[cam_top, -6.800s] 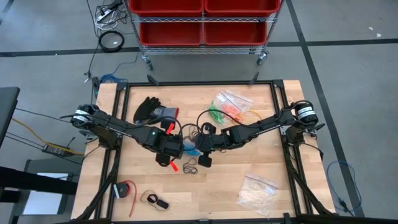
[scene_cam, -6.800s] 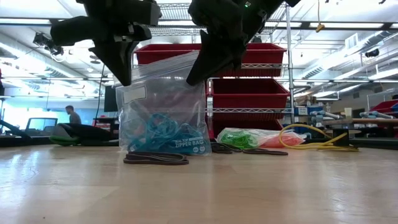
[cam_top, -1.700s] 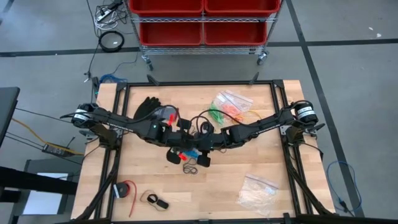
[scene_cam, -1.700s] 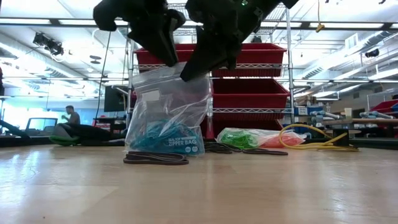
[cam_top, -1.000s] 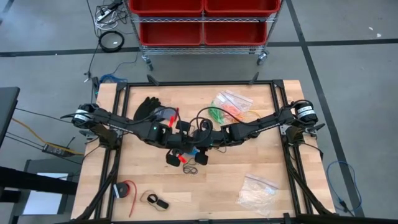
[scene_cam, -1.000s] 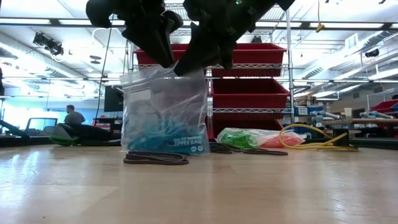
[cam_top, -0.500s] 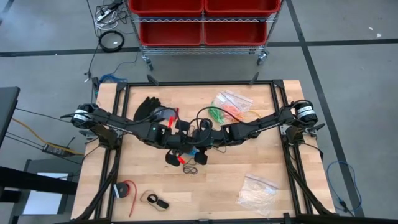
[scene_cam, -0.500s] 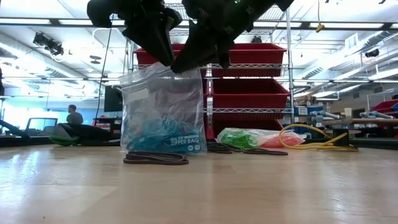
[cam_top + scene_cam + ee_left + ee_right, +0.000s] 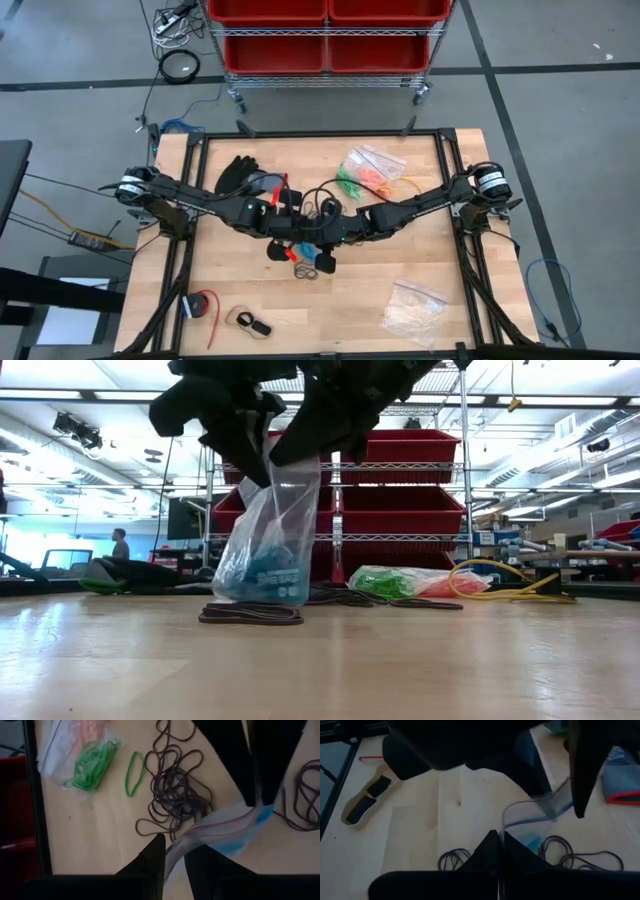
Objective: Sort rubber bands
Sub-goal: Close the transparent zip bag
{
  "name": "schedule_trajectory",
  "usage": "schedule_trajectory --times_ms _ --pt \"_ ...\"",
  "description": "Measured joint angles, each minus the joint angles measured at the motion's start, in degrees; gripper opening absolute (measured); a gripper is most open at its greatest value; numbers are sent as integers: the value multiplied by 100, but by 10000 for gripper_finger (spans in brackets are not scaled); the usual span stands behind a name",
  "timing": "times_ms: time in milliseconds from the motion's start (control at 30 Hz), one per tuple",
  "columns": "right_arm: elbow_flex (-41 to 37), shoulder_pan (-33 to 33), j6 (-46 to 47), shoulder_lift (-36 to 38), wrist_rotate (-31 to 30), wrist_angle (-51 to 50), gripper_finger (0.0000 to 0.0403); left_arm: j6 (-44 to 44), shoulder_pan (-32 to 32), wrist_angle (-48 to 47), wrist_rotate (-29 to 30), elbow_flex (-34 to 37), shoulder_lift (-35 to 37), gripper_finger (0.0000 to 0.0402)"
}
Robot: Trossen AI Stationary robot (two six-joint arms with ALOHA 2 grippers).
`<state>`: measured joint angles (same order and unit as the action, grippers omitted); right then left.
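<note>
So the zipper bag (image 9: 268, 550) had just narrowed near table (image 9: 420, 262) centre; left gripper (image 9: 172, 857) was part open around its rim and right gripper (image 9: 499, 851) clenched it, mouth squeezed narrower, loose black rubber bands (image 9: 175, 795) unsorted.

A dark glove (image 9: 238, 175) lies on the wooden worktop (image 9: 400, 262) just beyond the left pincer (image 9: 290, 232). A clear bag of whitish pieces (image 9: 413, 306) sits well apart from the right pincer (image 9: 312, 240). Red bins (image 9: 325, 30) stand behind the worktop.
</note>
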<state>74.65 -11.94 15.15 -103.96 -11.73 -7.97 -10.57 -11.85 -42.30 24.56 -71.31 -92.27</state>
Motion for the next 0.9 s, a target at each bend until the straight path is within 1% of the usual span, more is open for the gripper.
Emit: schedule_trajectory --times_ms 267,400,533,633,733,900 --pt "0 -24 -3 0 -26 -41 0 -27 -4 30 -480 -2 4 76" --pt "19 -4 -8 0 -207 -71 0 -17 -16 -276 -695 -15 2 76" --pt "35 17 -1 4 -249 -53 0 10 -20 -583 -923 -13 -16 73" --pt "35 22 1 3 -248 -62 0 -66 -22 -729 -919 -13 -13 51" --pt "31 19 14 4 -235 -88 0 -81 -22 -783 -895 -13 -13 14" --pt "28 19 21 4 -214 -107 0 -79 -25 -796 -753 -14 -11 6"
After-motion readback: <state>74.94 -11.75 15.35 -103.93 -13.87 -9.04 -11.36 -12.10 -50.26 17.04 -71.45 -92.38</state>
